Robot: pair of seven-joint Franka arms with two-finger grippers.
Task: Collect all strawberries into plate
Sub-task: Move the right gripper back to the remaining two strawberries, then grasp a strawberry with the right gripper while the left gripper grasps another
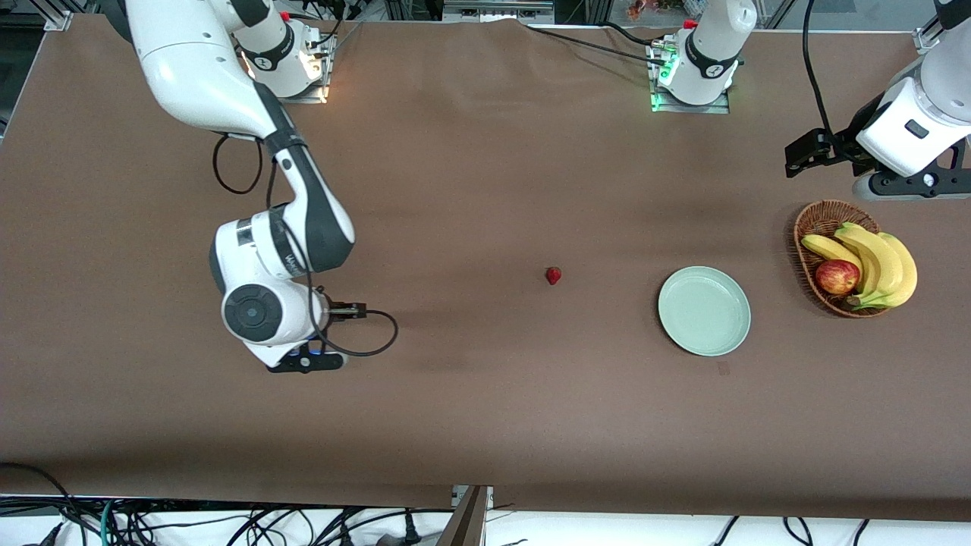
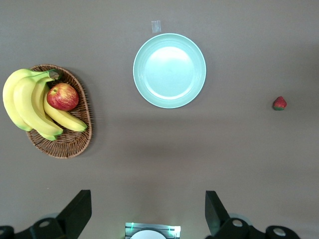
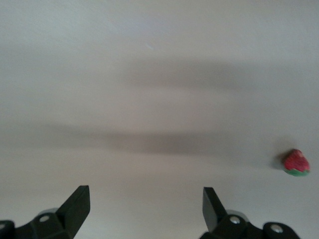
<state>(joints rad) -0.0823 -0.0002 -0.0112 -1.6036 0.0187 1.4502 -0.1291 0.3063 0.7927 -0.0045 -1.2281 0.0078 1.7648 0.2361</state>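
One strawberry (image 1: 554,275), red with a green cap, lies on the brown table between the two arms; the other strawberries are out of view. The empty mint-green plate (image 1: 704,310) lies toward the left arm's end of the table. My left gripper (image 2: 147,211) is open and empty, held high, with the plate (image 2: 169,70) and the strawberry (image 2: 279,103) far below it. My right gripper (image 3: 144,204) is open and empty over bare table, and the strawberry (image 3: 296,163) lies off to one side of it. The right hand (image 1: 300,356) hangs toward the right arm's end of the table.
A brown wicker basket (image 1: 806,227) with bananas (image 1: 880,262) and a red apple (image 1: 837,276) stands beside the plate at the left arm's end. It also shows in the left wrist view (image 2: 75,144). A small tape mark (image 1: 721,368) lies near the plate.
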